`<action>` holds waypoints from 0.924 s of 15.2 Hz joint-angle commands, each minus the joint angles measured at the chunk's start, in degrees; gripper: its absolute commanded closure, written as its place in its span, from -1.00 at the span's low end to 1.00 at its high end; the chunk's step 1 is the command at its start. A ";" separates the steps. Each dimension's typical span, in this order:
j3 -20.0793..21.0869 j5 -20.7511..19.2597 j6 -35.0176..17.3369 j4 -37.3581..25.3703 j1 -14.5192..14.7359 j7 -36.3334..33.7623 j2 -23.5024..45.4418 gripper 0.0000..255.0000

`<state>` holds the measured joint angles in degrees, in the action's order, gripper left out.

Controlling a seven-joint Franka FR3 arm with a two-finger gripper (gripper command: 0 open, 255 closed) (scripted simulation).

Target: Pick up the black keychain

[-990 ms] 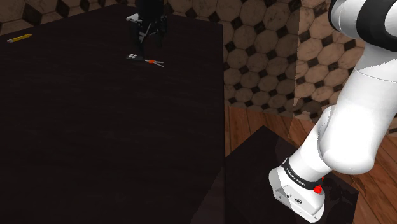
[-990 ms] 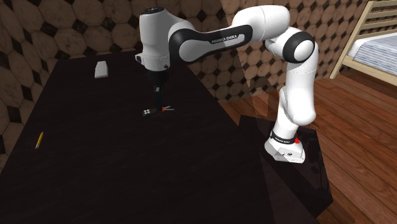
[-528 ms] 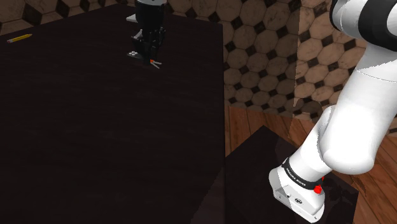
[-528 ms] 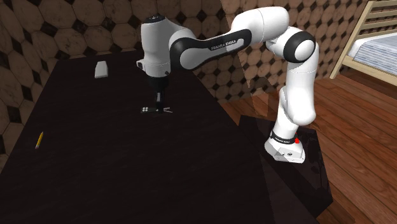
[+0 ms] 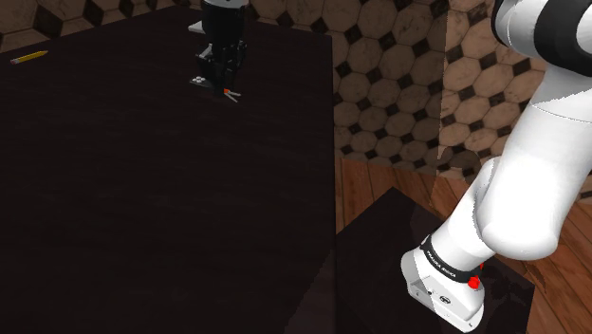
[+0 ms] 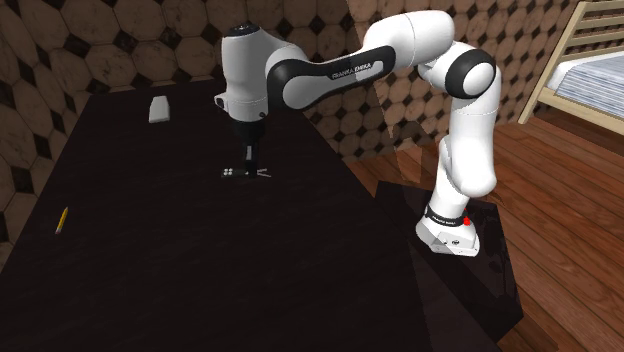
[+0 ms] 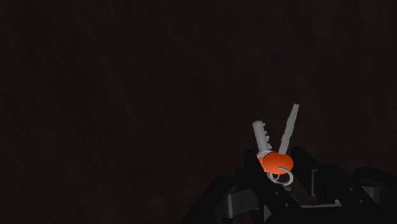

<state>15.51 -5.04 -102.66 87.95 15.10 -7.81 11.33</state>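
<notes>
The black keychain (image 5: 201, 81) lies on the dark table (image 5: 142, 190) near its far side: a black fob with pale buttons, an orange key head and two silver keys (image 7: 275, 141). My gripper (image 5: 226, 85) stands upright and low over it, fingertips down at the table. In the wrist view the black fingers (image 7: 245, 197) close in around the orange key head and its ring. From the second exterior view, my gripper (image 6: 250, 170) sits just beside the fob (image 6: 231, 173). The gripper is shut on the keychain, which rests on the table.
A yellow pencil (image 5: 29, 57) lies far off toward the shoulder view's left edge. A small pale grey object (image 6: 159, 109) sits at the table's back. The table edge (image 5: 332, 142) drops to a wooden floor. A bed (image 6: 595, 65) stands at the second exterior view's right.
A second ago the gripper hung open above the keychain. It came down onto it and shut; over the last half second nothing has moved.
</notes>
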 commanded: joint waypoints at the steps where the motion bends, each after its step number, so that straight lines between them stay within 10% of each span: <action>1: -0.04 -0.04 0.77 -0.79 -0.02 0.04 0.12 1.00; 14: 0.18 -0.69 11.90 -14.35 0.83 0.13 2.63 1.00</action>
<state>15.65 -5.67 -91.69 74.70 15.83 -7.64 13.76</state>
